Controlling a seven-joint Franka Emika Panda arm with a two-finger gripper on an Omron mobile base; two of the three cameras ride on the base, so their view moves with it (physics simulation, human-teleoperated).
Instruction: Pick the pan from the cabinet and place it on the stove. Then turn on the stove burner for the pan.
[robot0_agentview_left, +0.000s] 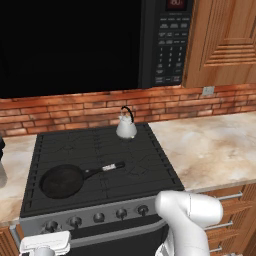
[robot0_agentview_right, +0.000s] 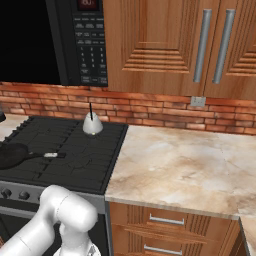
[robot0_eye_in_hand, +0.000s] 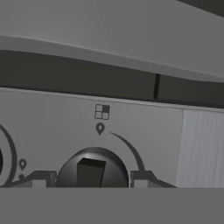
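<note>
Right before the hand camera stands a knob (robot0_eye_in_hand: 92, 168), dark and round with a raised rib across its face, set in the grey front panel of the stove (robot0_agentview_left: 100, 165). The gripper (robot0_eye_in_hand: 91, 180) has one tip on each side of this knob, and the fingers (robot0_eye_in_hand: 39, 179) stand at a middle width, close beside the knob's edge. If they already press on it, I cannot tell from the hand view. Above the knob a small mark and a curved line are printed on the panel, I judge they show the turning range.

The pan (robot0_agentview_left: 62, 180) lies on the cooktop at the front left, flat on the grate, its handle pointing to the right and a little to the back, with the black tip near the middle of the stove. So the placing part looks finished and the burner is what remains. A kettle (robot0_agentview_left: 126, 127) stands at the back of the cooktop, well apart from the pan.

The knob is stiff and probably smooth, so it can slip between flat pads. I would hold it across the rib or on its two opposite sides, firmly, and then rotate the wrist slowly. Which burner this knob serves I cannot read from the panel
</note>
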